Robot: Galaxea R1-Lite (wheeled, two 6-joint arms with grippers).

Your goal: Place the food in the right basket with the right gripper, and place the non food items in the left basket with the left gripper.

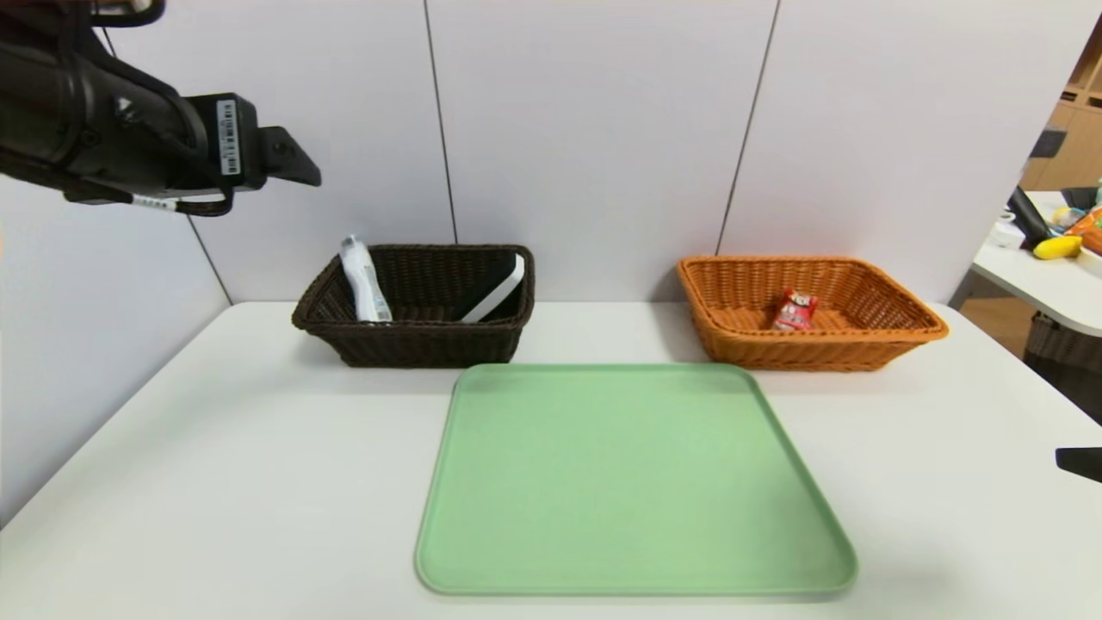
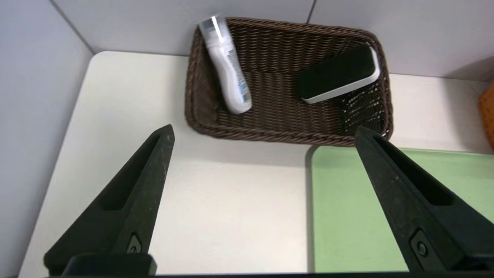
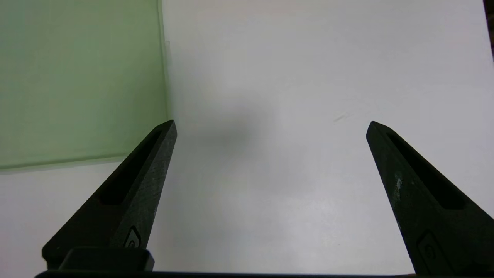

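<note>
The dark brown left basket (image 1: pixel 413 346) holds a white bottle (image 1: pixel 363 284) leaning in its left corner and a black-and-white flat block (image 1: pixel 497 288) leaning on its right wall. In the orange right basket (image 1: pixel 809 350) lies a red snack packet (image 1: pixel 795 310). My left gripper (image 1: pixel 293 164) hangs high, above and to the left of the brown basket. The left wrist view shows this gripper (image 2: pixel 264 129) open and empty, with the basket (image 2: pixel 285 50), bottle (image 2: pixel 227 69) and block (image 2: pixel 339 73) below. My right gripper (image 3: pixel 272 123) is open and empty over bare table, low at the right (image 1: pixel 1080 463).
A green tray (image 1: pixel 628 482) with nothing on it lies in the middle of the white table (image 1: pixel 215 448), in front of both baskets. Grey wall panels stand right behind the baskets. Another table with clutter (image 1: pixel 1055 250) stands far right.
</note>
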